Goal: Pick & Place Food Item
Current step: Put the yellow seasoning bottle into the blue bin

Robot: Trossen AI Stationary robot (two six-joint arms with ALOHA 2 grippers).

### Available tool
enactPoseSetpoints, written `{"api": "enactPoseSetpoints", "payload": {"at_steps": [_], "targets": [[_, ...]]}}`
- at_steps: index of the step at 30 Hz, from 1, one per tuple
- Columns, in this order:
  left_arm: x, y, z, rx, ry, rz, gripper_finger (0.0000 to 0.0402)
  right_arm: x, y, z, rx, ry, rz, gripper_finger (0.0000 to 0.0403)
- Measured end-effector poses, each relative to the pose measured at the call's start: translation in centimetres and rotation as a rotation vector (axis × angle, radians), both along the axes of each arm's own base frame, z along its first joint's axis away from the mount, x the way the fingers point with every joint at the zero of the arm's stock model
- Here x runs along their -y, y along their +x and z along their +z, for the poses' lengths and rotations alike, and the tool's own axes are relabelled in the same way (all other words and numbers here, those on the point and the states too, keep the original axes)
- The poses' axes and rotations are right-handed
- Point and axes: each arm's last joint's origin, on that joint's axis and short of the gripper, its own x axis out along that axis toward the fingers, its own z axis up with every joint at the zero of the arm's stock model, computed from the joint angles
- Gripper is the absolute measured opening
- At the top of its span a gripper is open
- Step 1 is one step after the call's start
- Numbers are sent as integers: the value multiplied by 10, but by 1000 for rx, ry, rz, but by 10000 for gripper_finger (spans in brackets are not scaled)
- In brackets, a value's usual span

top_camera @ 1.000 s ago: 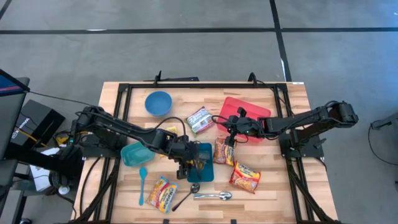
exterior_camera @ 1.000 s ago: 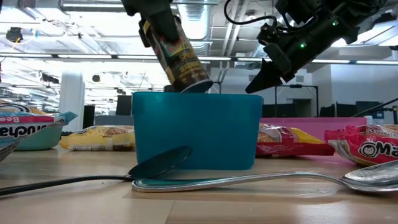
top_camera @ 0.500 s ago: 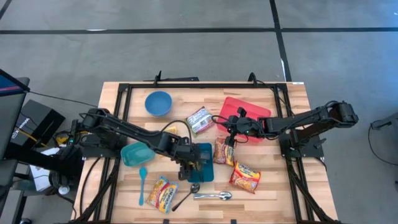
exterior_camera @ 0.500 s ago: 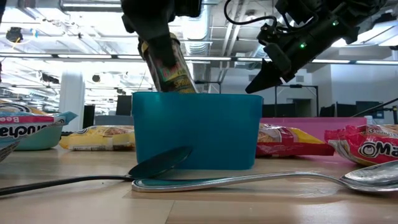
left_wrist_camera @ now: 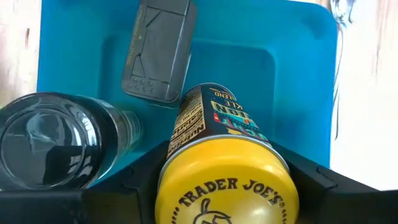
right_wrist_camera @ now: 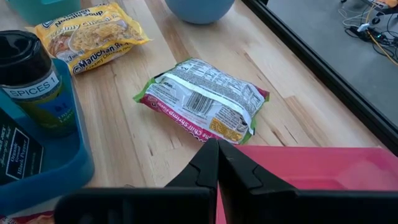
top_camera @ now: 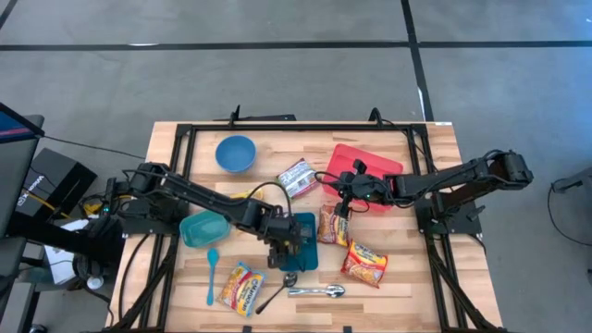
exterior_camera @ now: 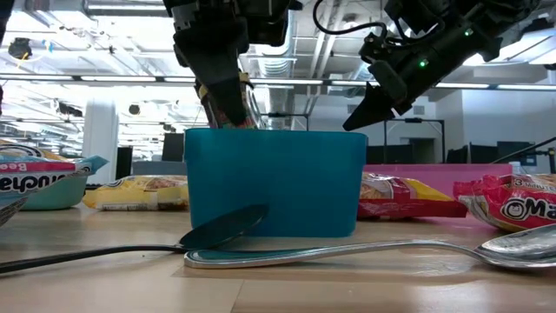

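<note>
Wooden slat worktop (top_camera: 407, 277) on a grey concrete floor, black frame rails along its edges; the low view looks past it into a hall with ceiling pipes and strip lights.

Task item: a yellow-lidded Trader Joe's can (left_wrist_camera: 219, 163), held in the left tool (top_camera: 280, 242), whose fingers are clamped against the can's sides just under the lid. The can is tilted and partly lowered into the teal bin (top_camera: 303, 239); in the low view only its upper part (exterior_camera: 228, 103) shows above the bin's rim (exterior_camera: 274, 132). Whether the can's base touches the bin floor cannot be told.

Inside the bin, next to the can: a flat dark tin (left_wrist_camera: 157, 51) lying on the floor, and a clear-sided jar with a dark cap (left_wrist_camera: 51, 142). The right wrist view shows a jar labelled "SPICES" (right_wrist_camera: 35, 79) standing in the bin's corner.

Around the bin: a dark spoon (top_camera: 277, 291) and a metal spoon (top_camera: 317, 291) at its front edge, a ramen packet (top_camera: 240, 287) beside them, and two more ramen packets (top_camera: 333, 226) (top_camera: 364, 263) towards the right. A light teal container (top_camera: 203, 228) with a teal spoon (top_camera: 212, 274) sits left, and a blue bowl (top_camera: 235, 153) further back.

Right tool (top_camera: 343, 204): fingers pressed together, holding nothing, hanging above the near edge of the red tray (top_camera: 375, 165). A green-edged noodle packet (right_wrist_camera: 202, 98) lies just beyond it.
</note>
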Motion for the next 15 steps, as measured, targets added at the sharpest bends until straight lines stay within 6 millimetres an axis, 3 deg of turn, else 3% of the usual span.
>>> {"api": "enactPoseSetpoints", "payload": {"at_steps": [15], "targets": [[1,4,3,32,-39,-12,216,0,0,0,2,0,0,0]]}}
